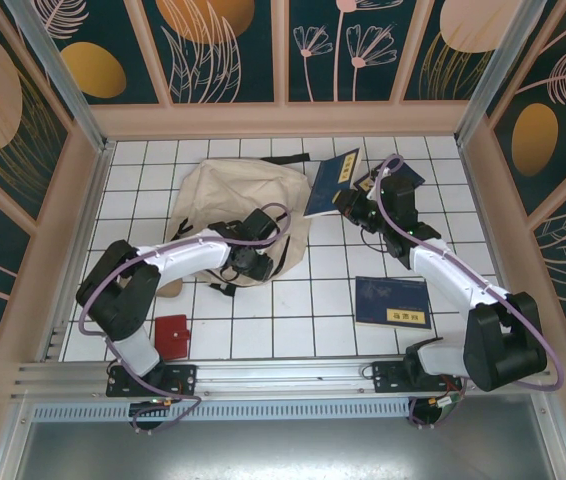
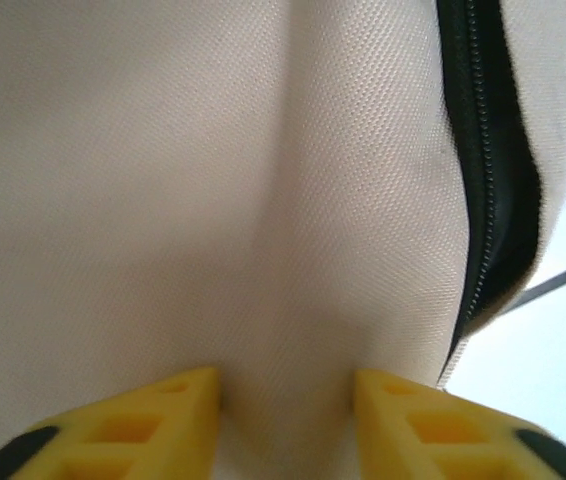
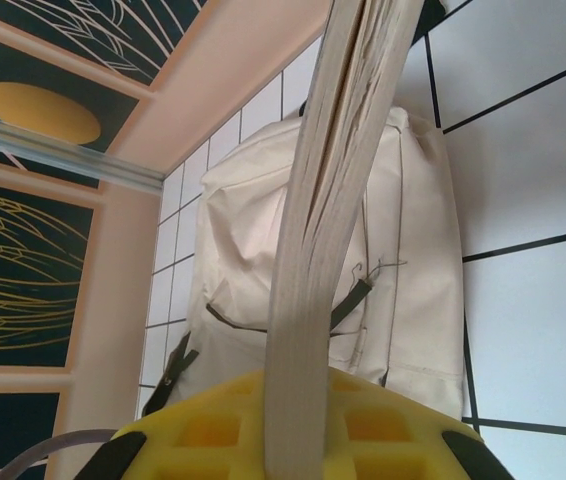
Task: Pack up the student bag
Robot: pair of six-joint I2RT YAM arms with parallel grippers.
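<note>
Two-armed packing step

Table [image 1: 303,300] carries the student bag [image 1: 228,205], slumped left of centre: limp, probably light cloth, best taken by a fold near the zipper [image 2: 488,180]. Navy book [image 1: 331,183] stands clamped in the right tool [image 3: 298,410]; left tool [image 2: 285,390] is closing on bag fabric.

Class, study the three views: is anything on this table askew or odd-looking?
Yes. The navy book in the right gripper is held tilted on edge beside the student bag, its pages splaying apart. The bag lies slumped on the tiles, the fingers of the left gripper still apart, closing on its fabric.
</note>
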